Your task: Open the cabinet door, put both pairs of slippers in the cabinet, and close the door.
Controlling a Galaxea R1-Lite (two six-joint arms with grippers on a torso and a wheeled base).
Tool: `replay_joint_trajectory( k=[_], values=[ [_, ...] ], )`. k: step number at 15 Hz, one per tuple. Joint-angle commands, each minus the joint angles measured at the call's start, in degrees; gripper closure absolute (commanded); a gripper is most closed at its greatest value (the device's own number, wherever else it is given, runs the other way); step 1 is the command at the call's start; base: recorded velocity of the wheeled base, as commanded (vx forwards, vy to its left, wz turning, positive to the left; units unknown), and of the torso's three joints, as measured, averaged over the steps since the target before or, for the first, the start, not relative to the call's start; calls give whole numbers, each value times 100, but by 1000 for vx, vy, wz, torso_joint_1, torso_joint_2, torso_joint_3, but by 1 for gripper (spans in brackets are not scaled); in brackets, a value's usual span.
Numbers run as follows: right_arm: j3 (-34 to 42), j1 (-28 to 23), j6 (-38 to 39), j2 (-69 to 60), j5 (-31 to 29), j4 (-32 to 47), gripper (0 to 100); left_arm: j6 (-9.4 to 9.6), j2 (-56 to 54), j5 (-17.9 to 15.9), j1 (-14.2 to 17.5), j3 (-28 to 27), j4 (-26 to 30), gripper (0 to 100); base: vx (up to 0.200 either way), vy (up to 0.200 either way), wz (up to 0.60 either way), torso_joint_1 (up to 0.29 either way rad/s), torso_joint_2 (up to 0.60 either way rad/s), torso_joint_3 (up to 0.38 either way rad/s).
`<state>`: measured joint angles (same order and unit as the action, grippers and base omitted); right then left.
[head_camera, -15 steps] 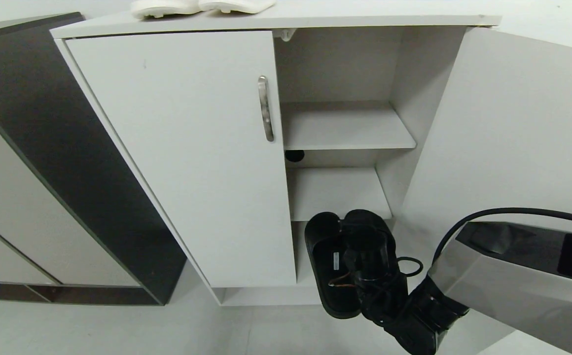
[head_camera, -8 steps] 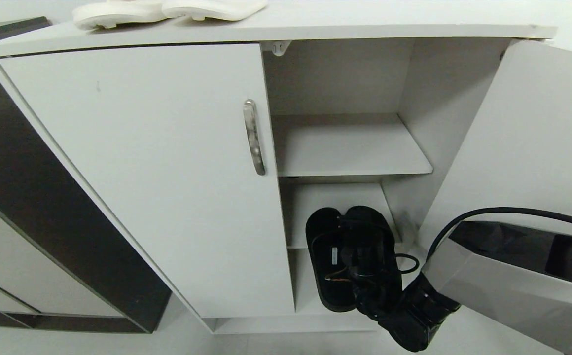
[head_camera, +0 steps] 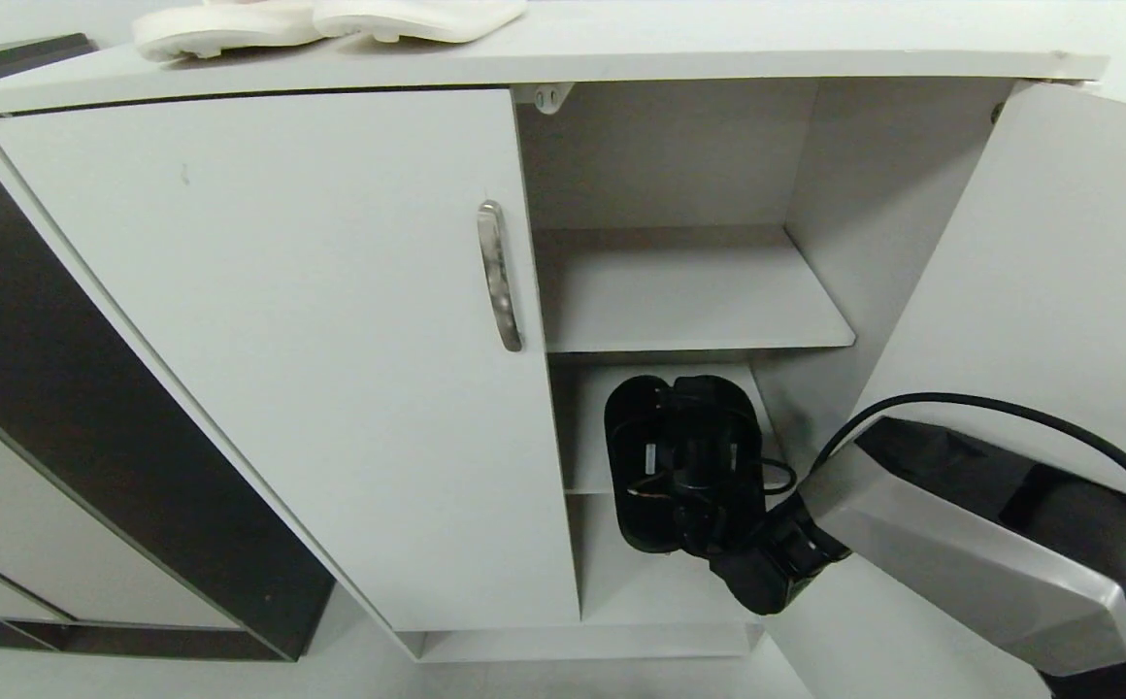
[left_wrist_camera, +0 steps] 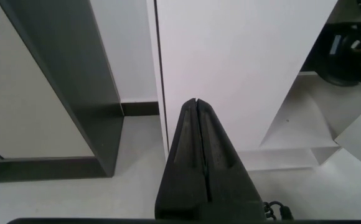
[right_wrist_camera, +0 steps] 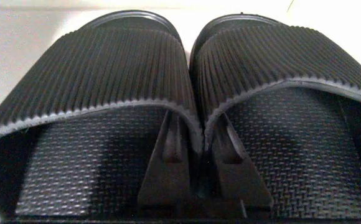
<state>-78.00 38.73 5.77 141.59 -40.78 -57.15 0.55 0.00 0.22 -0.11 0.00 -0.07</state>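
Observation:
A pair of black slippers (head_camera: 677, 456) hangs side by side at the white cabinet's open right half, over the front edge of its lower shelf (head_camera: 592, 432). My right gripper (head_camera: 709, 510) is shut on the black slippers, pinching their two inner strap edges together (right_wrist_camera: 196, 134). A pair of white slippers (head_camera: 330, 19) lies on the cabinet top. The right door (head_camera: 1039, 282) stands swung open; the left door (head_camera: 311, 320) with its metal handle (head_camera: 498, 277) is closed. My left gripper (left_wrist_camera: 196, 109) is shut and empty, low in front of the left door's bottom edge.
The upper shelf (head_camera: 689, 291) and the bottom compartment (head_camera: 650, 582) are bare. A dark-framed panel unit (head_camera: 87, 369) stands just left of the cabinet. Pale floor (left_wrist_camera: 131, 180) runs along the cabinet's base.
The head camera has moved closer to the cabinet. My right arm has carried the black slippers forward, from outside the bottom compartment to the lower shelf's edge.

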Motion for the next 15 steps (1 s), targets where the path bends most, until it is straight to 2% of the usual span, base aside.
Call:
replay_joint_trajectory(
  k=[1, 9, 15],
  values=[
    [-541, -173, -40, 351, 0, 257, 100, -2, 9, 4, 2, 0, -1, 100, 0, 0, 0, 0, 0, 0],
    [-2097, -366, -40, 782, 114, 1294, 100, -2, 9, 4, 2, 0, -1, 100, 0, 0, 0, 0, 0, 0],
    [-2791, -410, -40, 1151, 114, 1628, 100, -2, 9, 4, 2, 0, -1, 100, 0, 0, 0, 0, 0, 0]
  ],
)
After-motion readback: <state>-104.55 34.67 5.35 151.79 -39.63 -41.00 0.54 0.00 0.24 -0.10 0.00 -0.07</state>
